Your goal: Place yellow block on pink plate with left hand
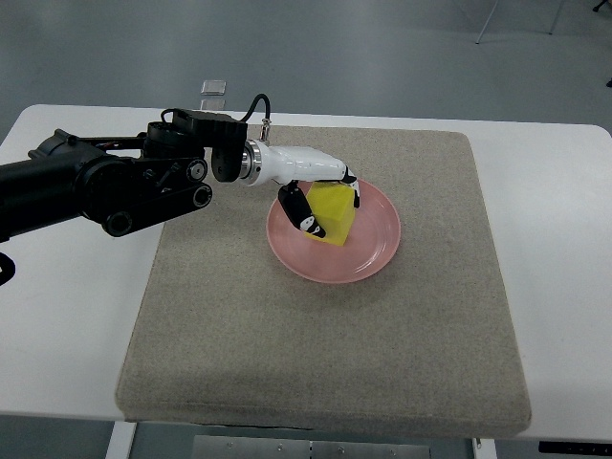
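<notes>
While no writing shows, left hand (320, 196) grips yellow block (334, 213) over pink plate (378, 251).

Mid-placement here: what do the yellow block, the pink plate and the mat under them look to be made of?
The yellow cube-shaped block, held in the left robot hand, looks matte and soft-edged, possibly foam, though painted wood or plastic cannot be ruled out. The round pink plate appears to be smooth plastic, with a faint sheen on its rim. The square beige mat looks like felt or woven fabric, given its speckled, dull surface.
</notes>
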Motion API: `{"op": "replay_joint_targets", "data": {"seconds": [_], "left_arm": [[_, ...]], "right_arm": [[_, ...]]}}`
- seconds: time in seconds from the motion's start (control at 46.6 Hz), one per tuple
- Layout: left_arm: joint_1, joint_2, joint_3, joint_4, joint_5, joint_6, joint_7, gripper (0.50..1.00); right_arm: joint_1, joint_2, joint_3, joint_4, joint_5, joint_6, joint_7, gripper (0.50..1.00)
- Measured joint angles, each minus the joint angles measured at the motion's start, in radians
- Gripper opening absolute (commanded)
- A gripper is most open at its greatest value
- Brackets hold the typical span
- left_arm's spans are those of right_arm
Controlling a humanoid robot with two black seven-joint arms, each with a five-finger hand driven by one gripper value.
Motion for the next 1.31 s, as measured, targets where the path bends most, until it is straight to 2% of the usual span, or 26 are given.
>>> {"op": "replay_joint_targets", "data": {"seconds": [0.086, 0.172, 0.215, 0.387, 0.494, 0.73, 0.794, 1.117, 1.31], "left_arm": [[0.002, -0.003, 0.001, 0.004, 0.000, 0.000, 0.000, 0.919], [0.002, -0.003, 0.003, 0.004, 0.000, 0.000, 0.000, 0.977], [0.002, -0.003, 0.003, 0.004, 0.000, 0.000, 0.000, 0.990], [0.001, 0.001, 0.003, -0.008, -0.008, -0.023, 0.000, 0.992], [-0.007, 0.016, -0.012, -0.029, -0.025, -0.067, 0.000, 0.992], [-0.004, 0.091, -0.162, -0.020, -0.166, -0.256, 0.001, 0.992], [0.000, 0.112, -0.176, -0.005, -0.218, -0.281, 0.003, 0.992], [0.023, 0.221, -0.181, 0.067, -0.715, -0.303, 0.003, 0.992], [0.068, 0.219, -0.179, 0.196, -1.029, -0.298, 0.002, 0.994]], "right_arm": [[0.000, 0.000, 0.000, 0.000, 0.000, 0.000, 0.000, 0.924], [0.000, 0.000, 0.000, 0.000, 0.000, 0.000, 0.000, 0.924], [0.000, 0.000, 0.000, 0.000, 0.000, 0.000, 0.000, 0.924], [0.000, 0.000, 0.000, 0.000, 0.000, 0.000, 0.000, 0.924], [0.000, 0.000, 0.000, 0.000, 0.000, 0.000, 0.000, 0.924], [0.000, 0.000, 0.000, 0.000, 0.000, 0.000, 0.000, 0.924], [0.000, 0.000, 0.000, 0.000, 0.000, 0.000, 0.000, 0.924], [0.000, 0.000, 0.000, 0.000, 0.000, 0.000, 0.000, 0.924], [0.000, 0.000, 0.000, 0.000, 0.000, 0.000, 0.000, 0.924]]}}
